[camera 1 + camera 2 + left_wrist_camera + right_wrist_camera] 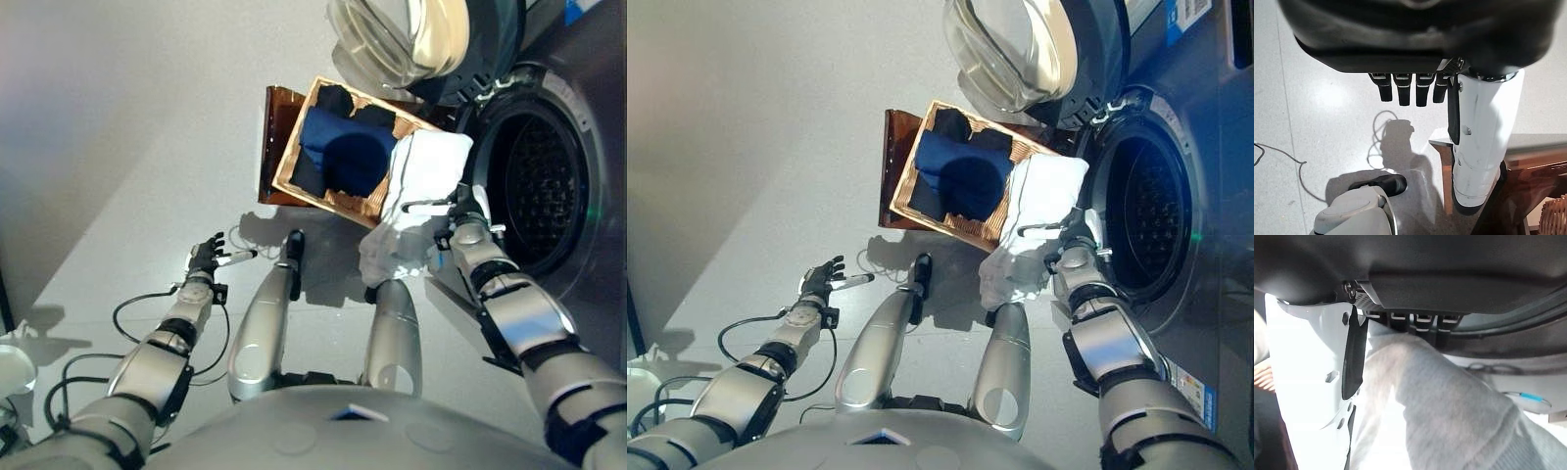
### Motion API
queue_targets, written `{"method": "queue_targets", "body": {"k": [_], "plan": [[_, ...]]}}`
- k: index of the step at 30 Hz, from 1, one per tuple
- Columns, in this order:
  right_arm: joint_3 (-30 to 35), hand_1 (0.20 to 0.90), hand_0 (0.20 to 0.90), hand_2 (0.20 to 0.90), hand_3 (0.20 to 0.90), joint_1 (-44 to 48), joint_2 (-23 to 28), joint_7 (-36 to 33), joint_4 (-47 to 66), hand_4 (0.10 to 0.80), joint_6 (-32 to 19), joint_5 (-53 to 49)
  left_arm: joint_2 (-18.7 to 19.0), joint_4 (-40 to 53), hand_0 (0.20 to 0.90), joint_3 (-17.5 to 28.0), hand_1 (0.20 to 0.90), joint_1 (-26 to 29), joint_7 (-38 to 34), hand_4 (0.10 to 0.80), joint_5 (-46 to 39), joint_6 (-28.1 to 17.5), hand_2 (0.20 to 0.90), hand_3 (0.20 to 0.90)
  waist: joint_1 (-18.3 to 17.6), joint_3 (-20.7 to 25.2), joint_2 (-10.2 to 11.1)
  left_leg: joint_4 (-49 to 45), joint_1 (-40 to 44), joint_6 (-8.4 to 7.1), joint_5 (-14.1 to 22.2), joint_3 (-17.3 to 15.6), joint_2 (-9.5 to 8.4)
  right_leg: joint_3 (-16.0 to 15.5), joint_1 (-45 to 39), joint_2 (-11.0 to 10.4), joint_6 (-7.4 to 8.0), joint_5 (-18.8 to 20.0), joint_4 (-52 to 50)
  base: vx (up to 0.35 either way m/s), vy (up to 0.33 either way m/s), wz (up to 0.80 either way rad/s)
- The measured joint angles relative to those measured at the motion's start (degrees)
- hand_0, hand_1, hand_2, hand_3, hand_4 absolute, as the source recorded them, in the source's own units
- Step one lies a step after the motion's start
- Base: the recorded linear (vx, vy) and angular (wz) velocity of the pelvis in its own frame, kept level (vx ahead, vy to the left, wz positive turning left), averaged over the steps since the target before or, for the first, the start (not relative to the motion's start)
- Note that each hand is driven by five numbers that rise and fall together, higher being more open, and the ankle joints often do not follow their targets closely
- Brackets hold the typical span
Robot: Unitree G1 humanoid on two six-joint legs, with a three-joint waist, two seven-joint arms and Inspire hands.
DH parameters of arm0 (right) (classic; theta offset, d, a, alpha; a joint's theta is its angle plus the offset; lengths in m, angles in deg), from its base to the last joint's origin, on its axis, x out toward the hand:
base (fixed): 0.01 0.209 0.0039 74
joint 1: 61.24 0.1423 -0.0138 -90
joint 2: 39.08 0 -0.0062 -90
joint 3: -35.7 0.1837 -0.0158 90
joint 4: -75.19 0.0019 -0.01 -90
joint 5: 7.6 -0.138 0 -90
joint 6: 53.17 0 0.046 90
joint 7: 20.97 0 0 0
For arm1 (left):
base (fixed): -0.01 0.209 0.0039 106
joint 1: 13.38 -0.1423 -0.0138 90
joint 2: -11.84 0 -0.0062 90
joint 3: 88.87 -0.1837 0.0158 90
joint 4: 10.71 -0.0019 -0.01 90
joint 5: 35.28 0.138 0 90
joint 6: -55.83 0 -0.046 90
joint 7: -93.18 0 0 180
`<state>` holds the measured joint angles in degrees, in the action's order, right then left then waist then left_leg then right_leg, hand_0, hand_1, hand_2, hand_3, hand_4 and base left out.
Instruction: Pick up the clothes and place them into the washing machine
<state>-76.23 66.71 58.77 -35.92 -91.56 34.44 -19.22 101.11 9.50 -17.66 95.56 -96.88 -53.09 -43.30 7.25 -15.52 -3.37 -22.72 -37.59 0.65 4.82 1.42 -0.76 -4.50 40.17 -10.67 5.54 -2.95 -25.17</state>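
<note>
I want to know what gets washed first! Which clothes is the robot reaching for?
The white garment, with the open right hand at it. The dark blue clothes lie untouched in the basket.

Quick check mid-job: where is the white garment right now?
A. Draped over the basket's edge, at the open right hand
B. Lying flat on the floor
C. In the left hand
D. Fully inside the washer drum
A: the white garment lies draped over the basket's edge, at the open right hand and short of the washer opening; the left hand holds nothing.
</note>
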Motion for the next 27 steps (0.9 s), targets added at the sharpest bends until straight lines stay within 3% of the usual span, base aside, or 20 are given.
{"method": "queue_targets", "body": {"k": [11,27], "plan": [[-0.05,0.900,0.900,0.900,0.900,-0.64,-0.39,0.30,0.03,0.800,0.51,0.40,0.28,-0.10,0.900,0.32,0.900,0.00,0.05,0.800,0.12,0.12,0.900,0.900,0.31,-1.27,1.54,1.26,1.70,-0.38,-1.09,3.01,-0.06,-2.76,-3.86,0.11,-0.20,0.16,1.91,0.021,-0.020,0.13],[-0.78,0.900,0.900,0.900,0.900,0.14,-1.25,-0.70,1.66,0.800,1.12,0.37,1.81,-0.60,0.900,0.68,0.900,1.22,0.04,0.800,-0.01,0.46,0.900,0.900,1.48,-2.79,2.35,1.44,-0.34,-0.41,-1.71,3.62,-0.26,-3.46,-2.55,-0.02,-0.20,0.20,2.51,-0.007,0.021,0.03]]}}
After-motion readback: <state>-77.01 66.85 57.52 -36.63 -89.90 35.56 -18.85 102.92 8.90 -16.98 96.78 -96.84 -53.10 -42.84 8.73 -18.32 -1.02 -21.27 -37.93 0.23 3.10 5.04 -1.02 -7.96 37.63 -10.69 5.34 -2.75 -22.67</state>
